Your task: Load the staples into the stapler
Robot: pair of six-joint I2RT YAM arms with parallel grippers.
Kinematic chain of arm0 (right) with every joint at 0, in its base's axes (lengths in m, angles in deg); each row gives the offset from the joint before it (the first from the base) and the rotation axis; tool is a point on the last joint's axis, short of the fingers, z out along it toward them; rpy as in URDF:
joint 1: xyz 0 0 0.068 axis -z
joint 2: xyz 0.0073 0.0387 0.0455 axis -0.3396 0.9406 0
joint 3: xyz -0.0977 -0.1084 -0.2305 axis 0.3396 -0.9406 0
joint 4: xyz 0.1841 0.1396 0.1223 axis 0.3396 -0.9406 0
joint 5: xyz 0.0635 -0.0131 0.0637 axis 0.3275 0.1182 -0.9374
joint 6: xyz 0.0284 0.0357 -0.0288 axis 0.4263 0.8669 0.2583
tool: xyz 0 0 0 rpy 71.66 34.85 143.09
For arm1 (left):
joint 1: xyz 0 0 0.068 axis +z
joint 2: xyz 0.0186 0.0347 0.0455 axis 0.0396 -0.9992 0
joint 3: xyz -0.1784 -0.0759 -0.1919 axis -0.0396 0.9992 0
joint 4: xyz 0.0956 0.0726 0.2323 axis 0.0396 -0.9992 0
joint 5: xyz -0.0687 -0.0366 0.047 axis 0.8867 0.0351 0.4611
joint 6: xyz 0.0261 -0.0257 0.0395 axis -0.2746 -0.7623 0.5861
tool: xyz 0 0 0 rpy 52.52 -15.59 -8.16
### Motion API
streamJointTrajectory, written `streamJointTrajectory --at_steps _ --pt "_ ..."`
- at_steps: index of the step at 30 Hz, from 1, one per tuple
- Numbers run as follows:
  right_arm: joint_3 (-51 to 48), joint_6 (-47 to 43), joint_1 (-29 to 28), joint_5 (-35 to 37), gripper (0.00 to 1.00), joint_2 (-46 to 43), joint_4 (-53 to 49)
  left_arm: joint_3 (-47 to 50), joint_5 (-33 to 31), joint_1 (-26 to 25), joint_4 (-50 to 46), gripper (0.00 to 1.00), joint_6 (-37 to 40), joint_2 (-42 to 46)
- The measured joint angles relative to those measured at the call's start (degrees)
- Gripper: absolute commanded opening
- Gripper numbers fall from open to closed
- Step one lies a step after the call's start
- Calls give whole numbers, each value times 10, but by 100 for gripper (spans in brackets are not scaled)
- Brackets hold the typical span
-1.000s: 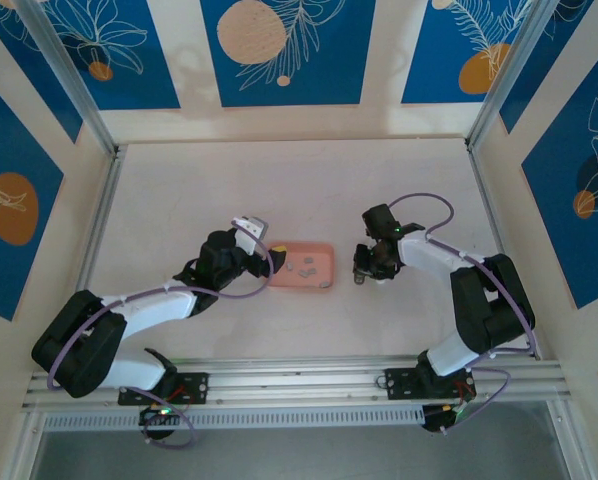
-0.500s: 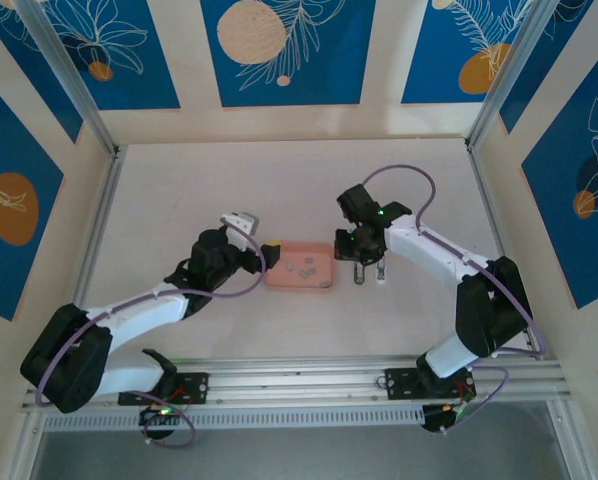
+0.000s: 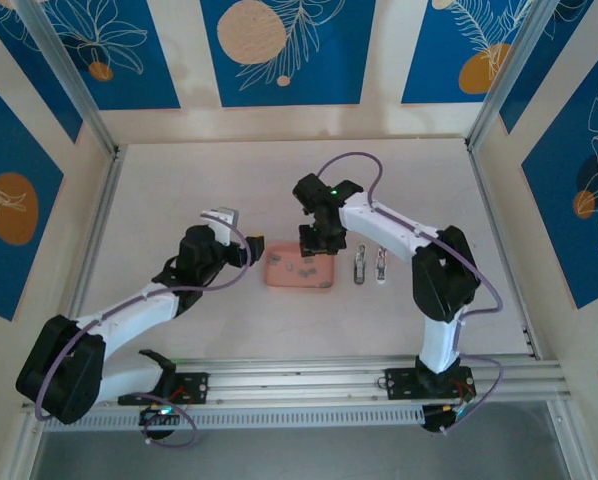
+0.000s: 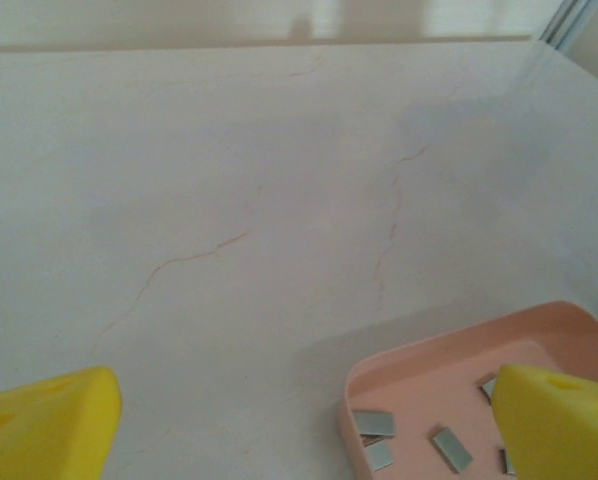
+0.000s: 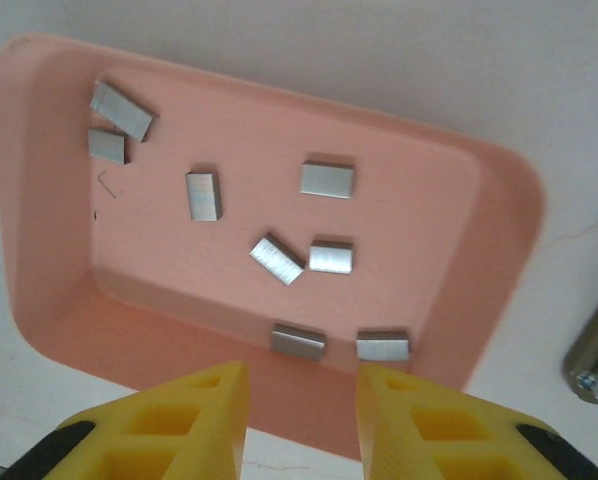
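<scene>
Top external view: the staples (image 3: 301, 268) lie loose in a pink tray (image 3: 299, 285) near the middle of the table (image 3: 179, 180); the stapler (image 3: 360, 265) lies just right of the tray as two slim metal pieces side by side, long axes running near to far. Right wrist view: the staples (image 5: 277, 260) are small flat grey rectangles with a dull sheen, scattered, their long axes pointing every way, two of them against the near wall; the tray (image 5: 524, 210) is smooth, matte, round-cornered, with a raised rim; a shiny rounded bit of the stapler (image 5: 597, 352) sits beside it. The right gripper (image 5: 301, 420) hangs over the tray's far wall, yellow fingers a narrow gap apart, holding nothing. Left wrist view: the left gripper (image 4: 304, 430) is spread wide and empty at the tray's (image 4: 459, 335) left corner; the table (image 4: 229, 180) is pale with faint veins.
</scene>
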Motion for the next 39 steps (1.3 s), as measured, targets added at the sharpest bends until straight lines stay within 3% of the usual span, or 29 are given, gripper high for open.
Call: streamJointTrajectory --at_steps 17,39 --pt "88 -237 -28 -16 36 134 -25 4 4 50 -63 95 -14 17" --pt "88 -273 -28 -12 35 162 -28 4 4 52 -75 95 -12 21"
